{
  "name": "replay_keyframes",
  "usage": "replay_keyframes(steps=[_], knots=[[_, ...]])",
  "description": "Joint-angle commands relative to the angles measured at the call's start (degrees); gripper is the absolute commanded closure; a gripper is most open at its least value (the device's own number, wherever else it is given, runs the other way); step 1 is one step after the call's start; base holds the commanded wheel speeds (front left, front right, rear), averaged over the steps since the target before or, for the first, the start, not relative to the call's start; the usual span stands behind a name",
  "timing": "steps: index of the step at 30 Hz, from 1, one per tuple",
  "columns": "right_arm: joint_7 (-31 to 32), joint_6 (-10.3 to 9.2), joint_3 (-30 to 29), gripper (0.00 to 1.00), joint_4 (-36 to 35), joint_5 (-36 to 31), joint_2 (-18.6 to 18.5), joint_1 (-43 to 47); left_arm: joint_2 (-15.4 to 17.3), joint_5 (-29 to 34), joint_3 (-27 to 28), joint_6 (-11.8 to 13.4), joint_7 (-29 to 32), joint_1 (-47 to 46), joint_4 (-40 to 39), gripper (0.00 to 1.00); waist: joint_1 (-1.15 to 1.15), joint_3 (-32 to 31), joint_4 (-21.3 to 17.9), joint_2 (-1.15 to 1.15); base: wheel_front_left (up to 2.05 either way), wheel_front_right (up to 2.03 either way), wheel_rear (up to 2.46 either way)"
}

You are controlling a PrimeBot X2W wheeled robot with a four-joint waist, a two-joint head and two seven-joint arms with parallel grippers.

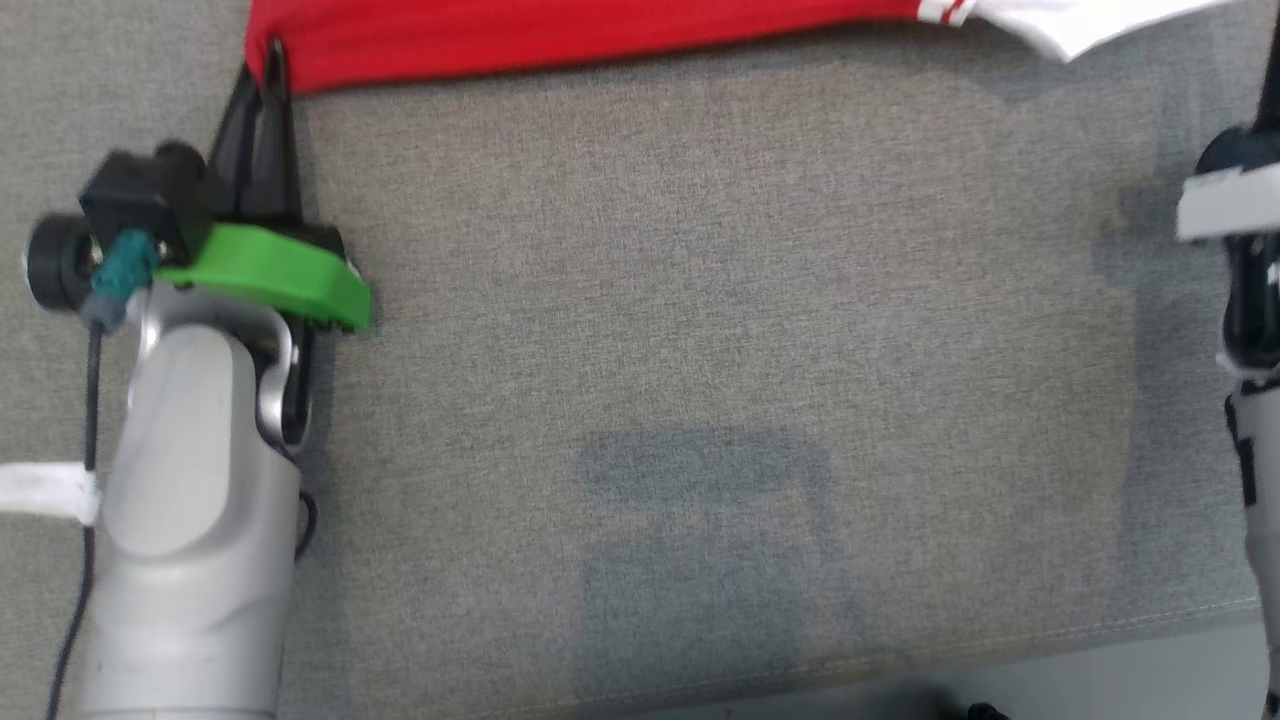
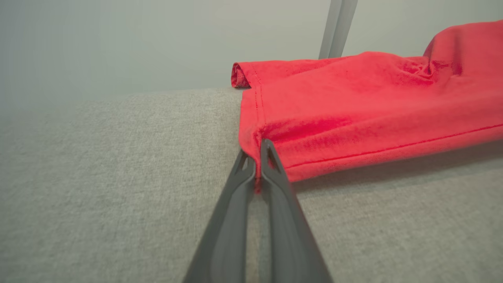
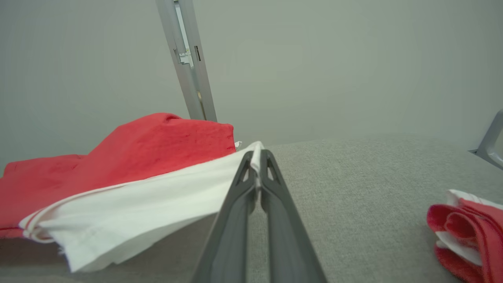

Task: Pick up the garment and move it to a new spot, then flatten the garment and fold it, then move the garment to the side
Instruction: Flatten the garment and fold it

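Note:
The garment (image 1: 560,40) is red with a white sleeve (image 1: 1070,25) and lies stretched along the top edge of the head view. My left gripper (image 1: 270,65) is shut on its red hem corner, which the left wrist view shows pinched between the fingertips (image 2: 257,157), the cloth (image 2: 353,114) spreading off to the right. At the other end, the white sleeve (image 3: 137,208) is clamped in my right gripper (image 3: 257,157), with the red body (image 3: 129,157) bunched behind it. In the head view the right arm (image 1: 1245,300) sits at the right edge, fingertips cut off.
Grey fabric surface (image 1: 700,350) spreads under both arms, its front edge (image 1: 1100,625) near the bottom of the head view. A second red and white folded garment (image 3: 471,232) lies at the right. A metal post (image 3: 188,59) stands behind the surface.

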Motion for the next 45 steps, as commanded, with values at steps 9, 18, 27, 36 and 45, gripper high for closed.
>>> replay_keyframes(steps=[9, 18, 27, 36, 45], knots=[[0.0, -0.12, 0.4, 1.0, 4.3, 4.2, 2.0, 18.7, -2.8, 1.3, 4.0, -1.3, 0.0, 17.4, 1.3, 1.0, 0.0, -16.9, -1.1, 0.0, 0.0, 0.0, 0.0], [0.0, -0.16, -0.7, 1.0, 7.7, 5.3, 2.6, 31.4, -3.8, 0.4, 5.5, -1.6, 0.0, 30.9, 1.7, 1.0, 0.0, -27.4, -1.3, 0.0, 0.0, 0.0, 0.0], [0.0, -0.17, 0.0, 1.0, 6.3, 6.1, 2.0, 40.6, -3.9, -1.2, 4.1, -1.1, 0.0, 39.4, 2.8, 1.0, 0.0, -34.6, -1.5, 0.0, 0.0, 0.0, 0.0], [-0.1, -0.16, 0.8, 1.0, 0.4, 6.7, 2.1, 48.5, -3.9, -1.9, 3.4, 0.2, 0.0, 42.5, 2.8, 1.0, 0.0, -36.5, -1.6, 0.0, 0.0, 0.0, 0.0], [-0.1, -0.17, 0.2, 1.0, -2.3, 7.6, 1.1, 53.1, -3.9, -2.7, 2.2, 0.8, 0.0, 46.8, 2.4, 1.0, 0.0, -38.0, -0.9, 0.0, 0.0, 0.0, 0.0]])
